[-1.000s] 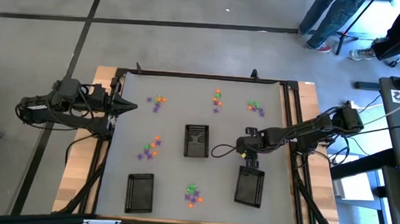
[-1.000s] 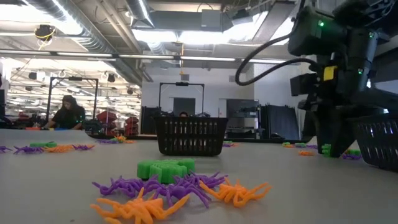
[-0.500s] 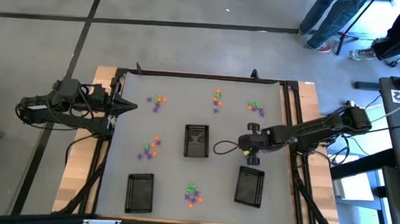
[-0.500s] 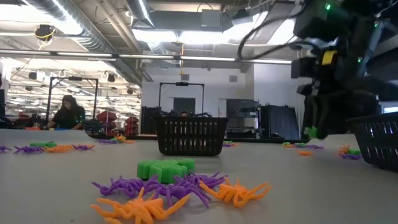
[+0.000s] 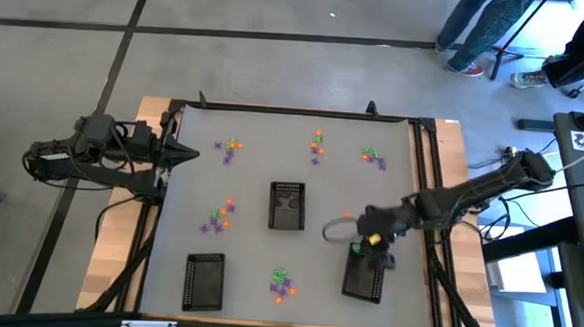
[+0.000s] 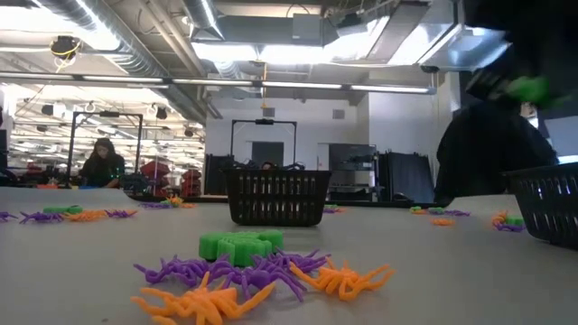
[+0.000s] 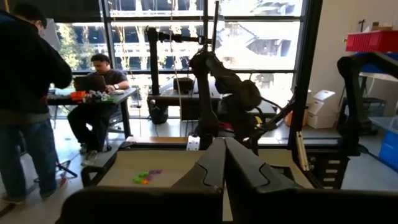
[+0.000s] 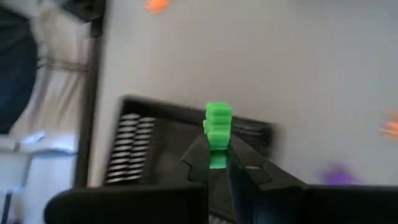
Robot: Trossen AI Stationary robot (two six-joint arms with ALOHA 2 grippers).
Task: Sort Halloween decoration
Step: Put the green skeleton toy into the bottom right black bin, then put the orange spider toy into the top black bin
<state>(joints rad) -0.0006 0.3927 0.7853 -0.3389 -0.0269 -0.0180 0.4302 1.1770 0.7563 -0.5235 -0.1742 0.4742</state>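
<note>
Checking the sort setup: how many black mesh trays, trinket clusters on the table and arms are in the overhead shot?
Black mesh trays: 3
Trinket clusters on the table: 5
Arms: 2, right gripper holding a green trinket
Total: 10

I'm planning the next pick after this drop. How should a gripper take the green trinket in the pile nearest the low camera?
Probably from straight above, fingers closing on the two long flat sides of the green trinket. It lies flat on the table as a low block just behind the purple and orange spiders, so its upper face is exposed, while their thin legs crowd its base and make a sideways approach likely to snag.
</note>
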